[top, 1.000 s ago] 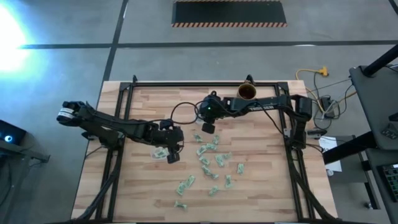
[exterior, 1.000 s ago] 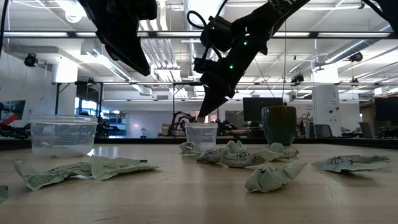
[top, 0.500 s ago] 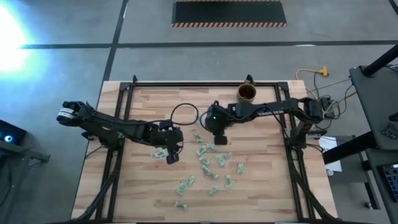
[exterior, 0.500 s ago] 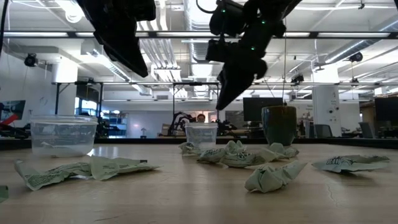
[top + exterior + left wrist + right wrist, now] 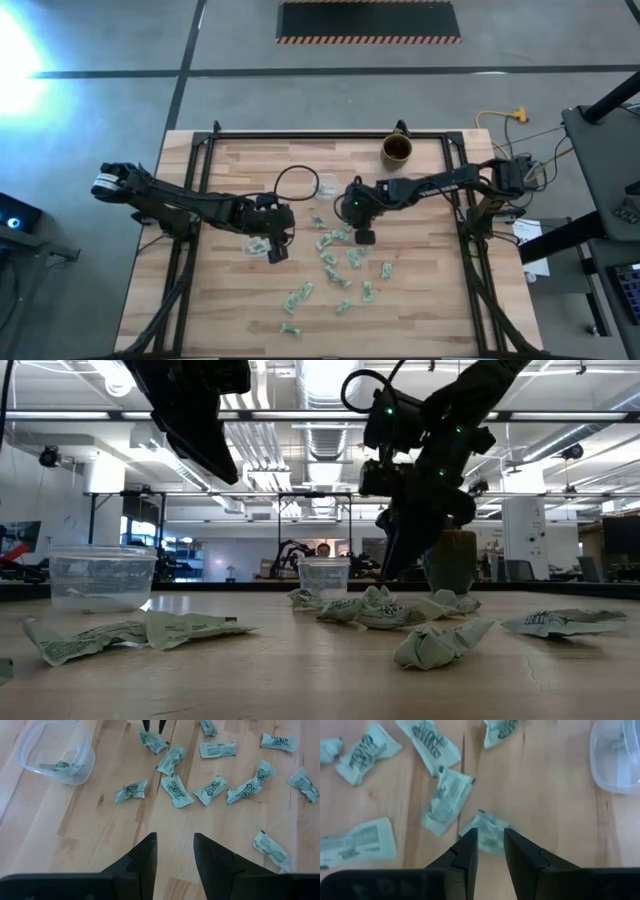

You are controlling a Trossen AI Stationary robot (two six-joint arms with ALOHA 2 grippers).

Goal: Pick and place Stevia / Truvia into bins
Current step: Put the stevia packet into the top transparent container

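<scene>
Swinging away from the far clear round plastic cup, the right gripper now hangs over the scattered pale green paper sachets, fingers a little apart and empty.
It looks set for another pick; the left gripper hovers part-open, empty, beside the pile. Two clear cups show, the nearer holding some sachets, roughly fifteen sachets loose on the table.

A robotics lab or workshop: grey concrete floor, black-and-yellow hazard-striped mat, exposed ceiling ducts, another robot arm behind.
</scene>
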